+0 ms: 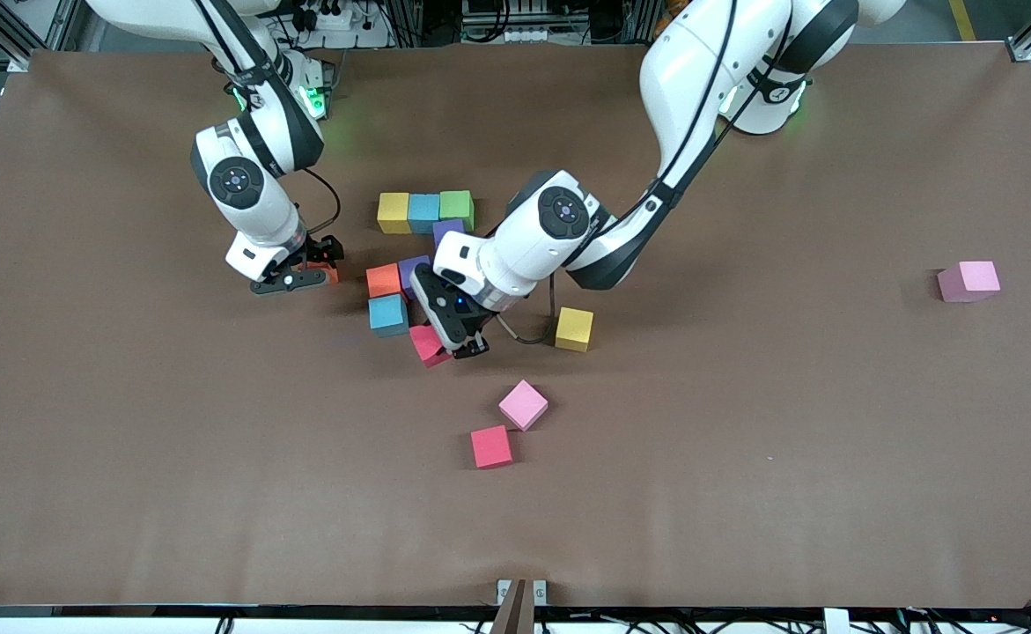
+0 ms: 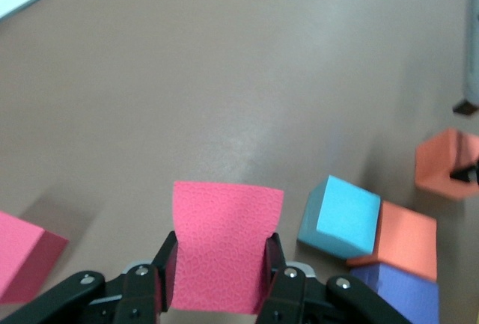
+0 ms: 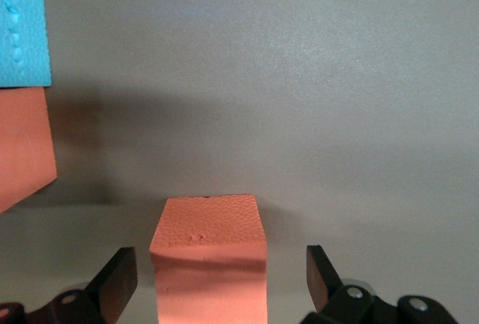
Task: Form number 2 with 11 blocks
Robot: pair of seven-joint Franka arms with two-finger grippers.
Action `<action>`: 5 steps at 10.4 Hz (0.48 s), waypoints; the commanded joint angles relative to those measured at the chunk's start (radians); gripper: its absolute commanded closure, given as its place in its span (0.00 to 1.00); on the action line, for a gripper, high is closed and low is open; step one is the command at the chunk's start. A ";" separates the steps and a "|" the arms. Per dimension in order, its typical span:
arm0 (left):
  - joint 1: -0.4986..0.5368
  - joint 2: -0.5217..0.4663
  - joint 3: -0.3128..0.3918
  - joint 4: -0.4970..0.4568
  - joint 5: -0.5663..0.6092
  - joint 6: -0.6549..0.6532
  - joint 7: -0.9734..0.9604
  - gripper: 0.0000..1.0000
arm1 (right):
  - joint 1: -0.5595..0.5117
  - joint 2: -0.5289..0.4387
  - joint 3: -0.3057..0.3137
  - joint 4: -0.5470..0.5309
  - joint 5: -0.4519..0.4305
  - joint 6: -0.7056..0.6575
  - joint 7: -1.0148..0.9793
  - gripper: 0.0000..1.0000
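My left gripper [image 1: 460, 345] is clamped on a pink block [image 2: 223, 245], its fingers [image 2: 150, 283] pressed flat against two opposite sides. It sits tilted, just past the blue block [image 1: 388, 314] on the front-camera side, and I cannot tell whether it touches the table. The blue block is my landmark: an orange block [image 1: 383, 280] and a purple block [image 1: 413, 271] stand just beside it, farther from the front camera. Farther still sits the top row: yellow [image 1: 393, 212], light blue [image 1: 423, 212], green [image 1: 456, 208], with another purple block [image 1: 447, 232] under the green end.

My right gripper [image 1: 299, 275] is low by the cluster, toward the right arm's end of the table from the blue block. Its jaws are spread wide around a second orange block [image 3: 211, 260] without touching it.

The risks, as I judge them: my pink block is skewed, so letting go now could leave it crooked or knock the blue block out of line. My wrist hangs over the purple blocks, and any swing could drag them. If my right jaws shut off-centre, the orange block could twist. Both my hands work close together, so a bump is possible.

Spare blocks lie nearer the front camera than the blue block: pink [image 1: 523, 404] and red [image 1: 490, 446].
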 commanded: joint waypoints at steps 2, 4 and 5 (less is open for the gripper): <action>-0.119 0.003 0.210 0.023 0.000 0.011 -0.375 1.00 | -0.019 -0.036 0.004 -0.049 0.022 0.032 -0.029 0.00; -0.174 -0.008 0.305 0.006 0.021 -0.002 -0.632 1.00 | -0.019 -0.031 0.003 -0.065 0.022 0.062 -0.029 0.00; -0.210 -0.005 0.363 0.004 0.058 -0.028 -0.755 1.00 | -0.019 -0.033 0.003 -0.067 0.022 0.062 -0.029 0.00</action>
